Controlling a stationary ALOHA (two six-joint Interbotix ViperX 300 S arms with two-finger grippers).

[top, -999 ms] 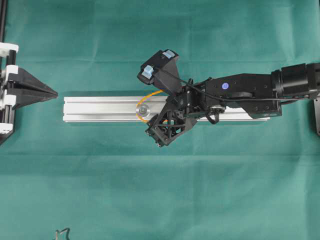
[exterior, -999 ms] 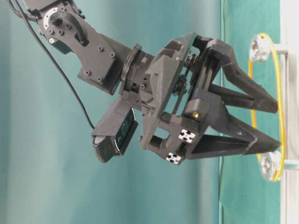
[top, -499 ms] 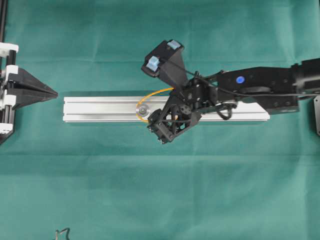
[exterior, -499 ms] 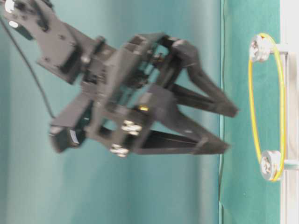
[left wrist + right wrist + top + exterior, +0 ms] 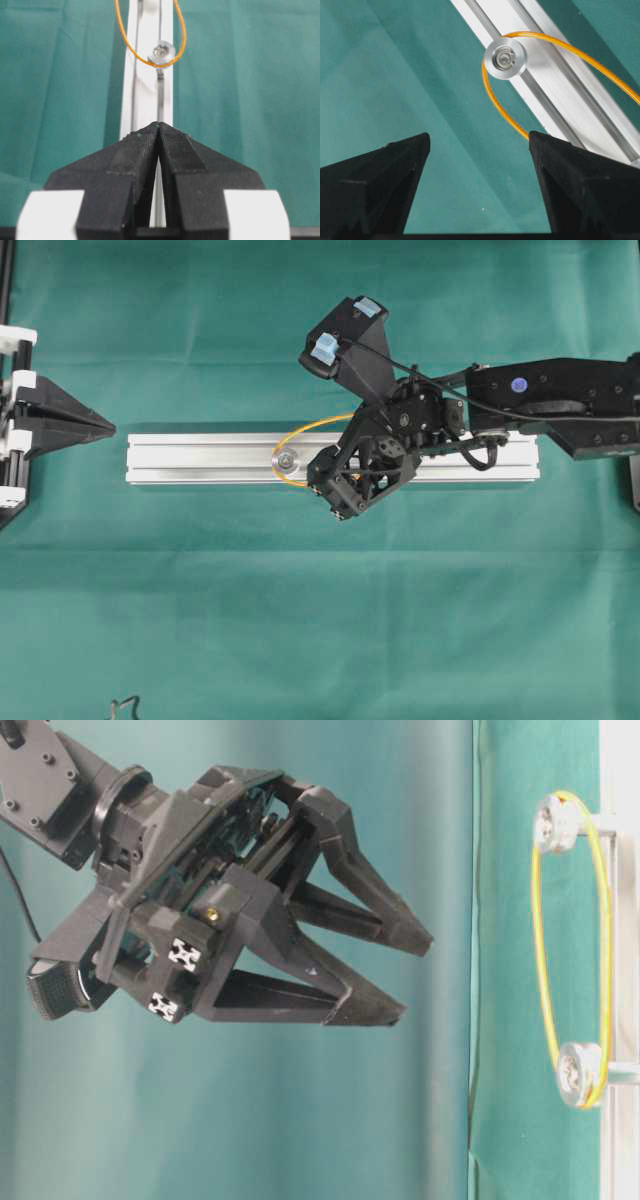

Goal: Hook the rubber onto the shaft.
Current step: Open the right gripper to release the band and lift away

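Green cloth [image 5: 300,620] covers the table. One aluminium rail [image 5: 200,458] lies across it, long axis running between the two arms.

Shafts: two round metal ones stand on the rail, both clear in the table-level view, shaft [image 5: 556,823] and second shaft [image 5: 577,1073]. Overhead only one shows; the right arm hides the other.

Rubber [image 5: 542,960]: one thin orange loop, stretched around both shafts in the table-level view, hanging free of either gripper. From the right wrist camera it curves around the near shaft and runs off along the rail past the right-hand fingertip.

Right gripper [image 5: 390,978]: fingers spread wide, nothing between them. In the table-level view the fingertips [image 5: 418,942] are well apart from the loop, with bare cloth in between. Overhead, the gripper body sits over the rail and covers part of the loop.

Left gripper [image 5: 158,126]: fingers pressed together at the tips, holding nothing. It sits beyond the rail's end; the rail runs straight ahead of the tips, the nearer shaft and the loop's end well beyond them.

One black cable [image 5: 440,380] runs along the right arm. No containers in any view.
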